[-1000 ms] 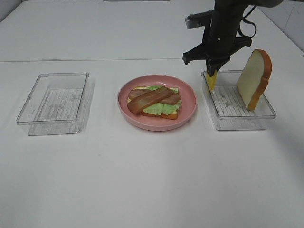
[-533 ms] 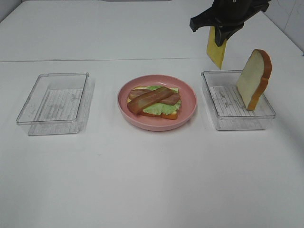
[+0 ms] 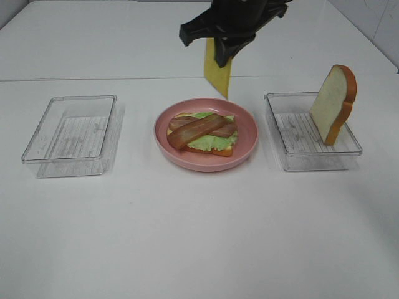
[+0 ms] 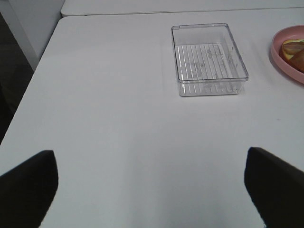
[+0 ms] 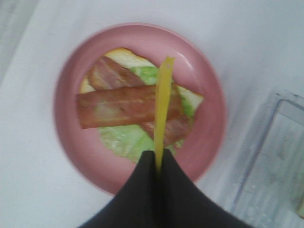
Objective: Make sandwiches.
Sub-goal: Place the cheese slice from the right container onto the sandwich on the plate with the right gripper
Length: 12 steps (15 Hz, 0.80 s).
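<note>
On the round pink plate (image 3: 246,146) lies a half-built sandwich (image 3: 202,132): a bread slice, green lettuce and two crossed bacon strips. My right gripper (image 3: 218,53) is shut on a yellow cheese square (image 3: 217,73), which hangs edge-down above the plate's far rim. In the right wrist view the cheese square (image 5: 162,99) shows edge-on over the sandwich (image 5: 128,107), pinched by the right gripper (image 5: 156,164). A second bread slice (image 3: 335,103) leans upright in the right clear tray (image 3: 299,159). My left gripper (image 4: 152,190) stands open above bare table, far from the plate.
An empty clear tray (image 3: 72,134) sits left of the plate; the left wrist view shows this tray (image 4: 209,59) and a bit of the pink plate (image 4: 285,59). The white table's left edge (image 4: 35,90) shows there too.
The right arm has lifted the cheese square out of the right tray and carried it left, to above the plate's far rim. The left gripper shows no change.
</note>
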Available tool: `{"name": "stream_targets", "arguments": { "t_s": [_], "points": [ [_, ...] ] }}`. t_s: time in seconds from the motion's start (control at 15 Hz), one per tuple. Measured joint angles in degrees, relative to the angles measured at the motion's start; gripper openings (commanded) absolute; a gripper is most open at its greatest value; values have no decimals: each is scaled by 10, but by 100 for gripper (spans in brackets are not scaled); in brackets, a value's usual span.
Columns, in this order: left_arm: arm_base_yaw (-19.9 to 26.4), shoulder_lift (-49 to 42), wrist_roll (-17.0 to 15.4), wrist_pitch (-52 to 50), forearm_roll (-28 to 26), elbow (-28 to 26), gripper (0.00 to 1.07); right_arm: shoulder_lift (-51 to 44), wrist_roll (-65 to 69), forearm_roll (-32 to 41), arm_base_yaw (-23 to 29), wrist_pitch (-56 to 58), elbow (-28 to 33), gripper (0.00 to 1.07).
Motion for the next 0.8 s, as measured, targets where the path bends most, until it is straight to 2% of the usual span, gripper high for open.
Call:
{"name": "stream_targets", "arguments": {
  "t_s": [0.13, 0.47, 0.8],
  "points": [
    [0, 0, 0, 0, 0, 0, 100, 11, -1, 50, 23, -15, 0, 0],
    [0, 0, 0, 0, 0, 0, 100, 70, -51, 146, 26, -25, 0, 0],
    [0, 0, 0, 0, 0, 0, 100, 101, -60, 134, 26, -35, 0, 0]
  ]
}}
